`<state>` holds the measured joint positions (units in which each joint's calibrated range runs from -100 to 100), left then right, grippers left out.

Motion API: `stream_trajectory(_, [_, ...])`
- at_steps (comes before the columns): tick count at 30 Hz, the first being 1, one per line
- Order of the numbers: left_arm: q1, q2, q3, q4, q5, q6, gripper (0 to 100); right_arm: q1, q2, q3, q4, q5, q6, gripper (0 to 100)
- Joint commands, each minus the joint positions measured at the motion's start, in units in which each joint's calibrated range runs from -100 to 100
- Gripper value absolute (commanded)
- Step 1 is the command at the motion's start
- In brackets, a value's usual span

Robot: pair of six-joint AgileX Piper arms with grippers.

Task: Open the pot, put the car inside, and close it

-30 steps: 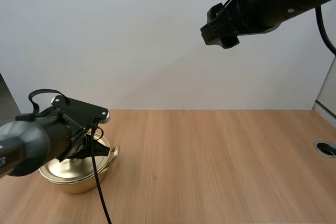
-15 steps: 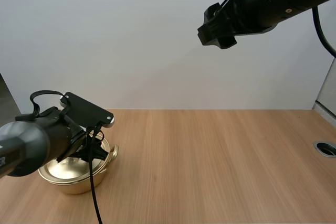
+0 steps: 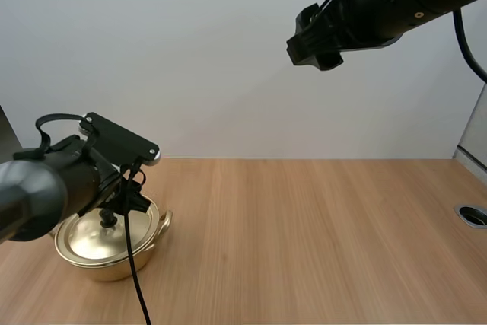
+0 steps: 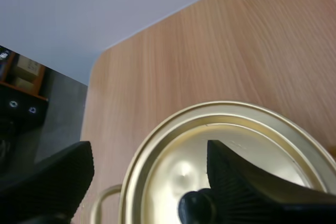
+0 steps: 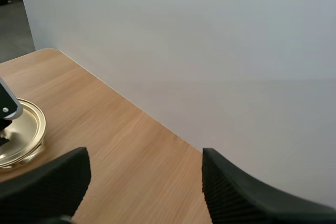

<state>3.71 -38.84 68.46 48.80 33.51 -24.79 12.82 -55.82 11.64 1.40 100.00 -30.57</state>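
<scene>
- My left tool (image 4: pixel 148 153) hangs low over the pot (image 3: pixel 114 262), its two ribbed fingers standing apart with nothing clamped between them.
- The pot sits on the near left part of the worktop (image 3: pixel 319 226), close to that side's edge. Its gold lid (image 4: pixel 247 145) is seated flat in the rim, so I judge the step in hand to be letting go of the lid after setting it on the pot.
- The black knob (image 4: pixel 195 208) at the lid's centre lies inside the gap between the fingers, but off to one side. It is just beside one finger, possibly touching it, and well apart from the other.
- To do this well, raise the open left tool clear of the knob. If the tool closes as it stands, the nearer finger would likely push the knob and slide the light pot across the worktop.
- Then lower the tool until the ribbed faces sit level with the knob's waist rather than its crown, and close firmly, since a pinch on the rounded top may slip off.
- Lift straight up, because a tilted pull could catch the knob and drag the pot along.
- My right tool (image 5: pixel 144 156) is held high above the far side of the worktop, its fingers also apart and empty, well clear of the pot.
</scene>
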Motion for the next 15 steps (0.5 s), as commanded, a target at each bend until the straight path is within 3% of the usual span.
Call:
stream_trajectory(1, [0.0, -1.2, -2.6, 0.0, 2.4, 1.1, 100, 0.0, 0.0, 0.0, 0.0, 0.0, 0.0, 100])
stream_trajectory(8, [0.0, -5.7, -7.9, 0.0, 2.8, 3.8, 100, 0.0, 0.0, 0.0, 0.0, 0.0, 0.3, 100])
stream_trajectory(9, [0.0, -6.3, -7.9, 0.0, 2.8, 3.8, 83, 0.0, 0.0, 0.0, 0.0, 0.0, 0.4, 100])
stream_trajectory(11, [0.0, -7.5, -7.9, -0.6, 3.5, 2.3, 0, 0.0, 0.0, 0.0, 0.0, 0.0, 0.4, 100])
stream_trajectory(13, [0.0, -8.1, -8.0, -0.5, 3.7, 1.8, 5, 0.0, 0.0, 0.0, -0.1, 0.0, 0.4, 100])
stream_trajectory(14, [0.0, -8.5, -8.0, -0.5, 3.7, 1.8, 4, -0.1, 0.0, 0.4, -0.2, 0.0, 0.4, 83])
stream_trajectory(15, [0.0, -8.9, -8.0, -0.5, 3.7, 1.8, 4, -0.3, 0.0, 1.1, -0.5, 0.0, 0.4, 55])
